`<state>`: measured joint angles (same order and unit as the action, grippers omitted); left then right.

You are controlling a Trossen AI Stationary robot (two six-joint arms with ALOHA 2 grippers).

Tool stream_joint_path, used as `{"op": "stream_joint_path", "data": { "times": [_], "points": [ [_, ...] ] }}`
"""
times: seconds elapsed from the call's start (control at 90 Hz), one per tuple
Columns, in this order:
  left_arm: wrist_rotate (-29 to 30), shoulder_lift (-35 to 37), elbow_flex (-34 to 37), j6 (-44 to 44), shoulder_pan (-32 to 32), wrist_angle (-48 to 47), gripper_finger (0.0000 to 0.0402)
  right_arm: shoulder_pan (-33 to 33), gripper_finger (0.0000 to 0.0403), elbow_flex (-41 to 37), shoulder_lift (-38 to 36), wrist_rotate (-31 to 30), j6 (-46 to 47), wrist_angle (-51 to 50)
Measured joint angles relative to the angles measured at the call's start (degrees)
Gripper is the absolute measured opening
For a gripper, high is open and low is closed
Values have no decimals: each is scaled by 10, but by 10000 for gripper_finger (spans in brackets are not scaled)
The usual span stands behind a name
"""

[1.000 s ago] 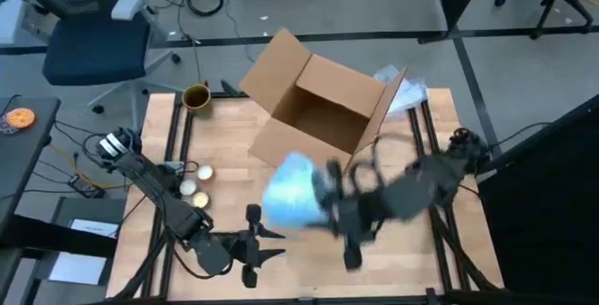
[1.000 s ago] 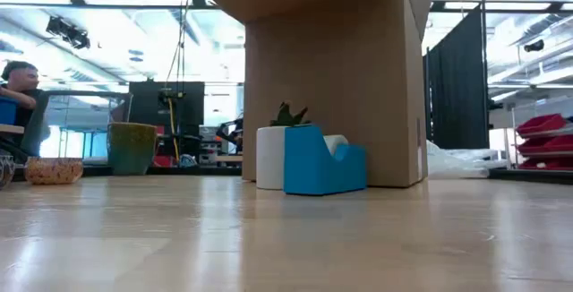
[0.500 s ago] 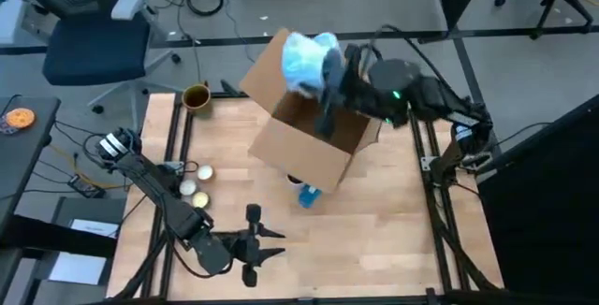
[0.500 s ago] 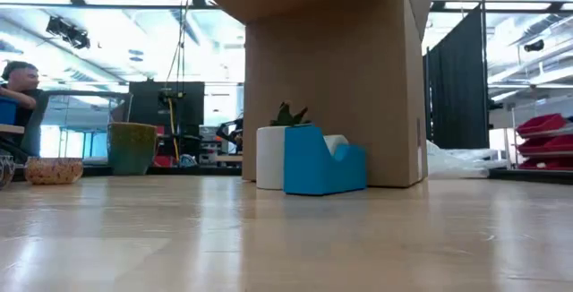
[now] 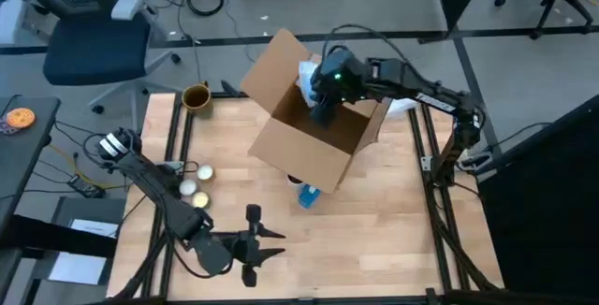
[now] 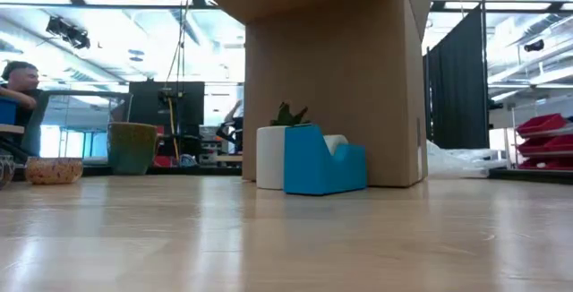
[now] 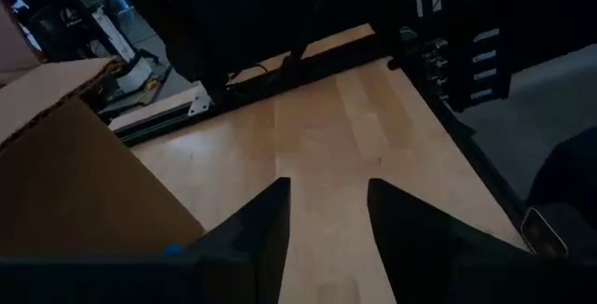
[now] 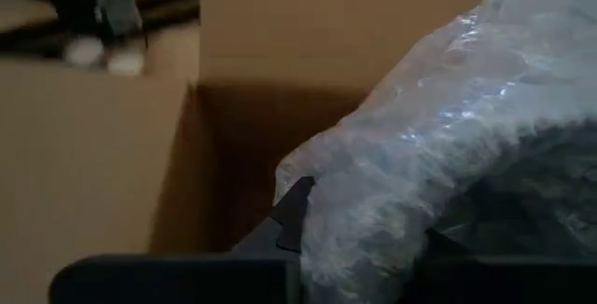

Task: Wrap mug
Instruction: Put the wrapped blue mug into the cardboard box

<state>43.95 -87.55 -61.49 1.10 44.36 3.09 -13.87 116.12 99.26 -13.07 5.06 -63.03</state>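
An open cardboard box (image 5: pixel 314 123) stands at the table's far middle. My right gripper (image 5: pixel 319 93) reaches into its opening from above, shut on a bundle of clear bubble wrap (image 8: pixel 438 136), which shows whitish (image 5: pixel 307 73) at the box's far wall. What the wrap holds is hidden. An olive mug (image 5: pixel 196 96) stands on its base at the table's far left corner. Near the front edge my left gripper (image 7: pixel 326 220) stands open over bare wood. My right gripper pinches the bubble-wrap bundle between its two fingers, one dark finger (image 8: pixel 291 213) lying against the wrap's side (image 8: pixel 326 201). The wrap bulges over the other finger and hides it. The fingers point down into the box; the bundle's underside does not show.
A blue tape dispenser (image 6: pixel 322 159) and a white pot with a plant stand against the box's near side. Three small round things (image 5: pixel 193 180) lie at the table's left. The box's flaps (image 5: pixel 279 60) stand up around the opening. A person (image 6: pixel 20 81) sits beyond the table.
My right gripper has carried the bundle from the table's near middle, up and toward the far edge over the box, then down into the box's opening. The bundle stays in its hold.
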Motion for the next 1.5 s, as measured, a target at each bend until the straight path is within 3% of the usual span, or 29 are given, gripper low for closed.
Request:
{"op": "stream_joint_path", "data": {
  "times": [0.344,0.678,0.844,1.156,1.5],
  "points": [
    [0,0,0,0,0,0,131,-64,20,-182,0,111,77,9],
    [0,0,0,4,-4,0,131,-65,25,-331,0,120,103,32],
    [0,0,0,4,-6,0,131,-65,38,-373,0,169,118,58],
    [0,0,0,4,-6,-2,131,-62,94,-362,-2,165,119,90],
    [0,0,0,13,-6,-5,131,-61,194,-241,-3,157,118,94]
  ]
}}
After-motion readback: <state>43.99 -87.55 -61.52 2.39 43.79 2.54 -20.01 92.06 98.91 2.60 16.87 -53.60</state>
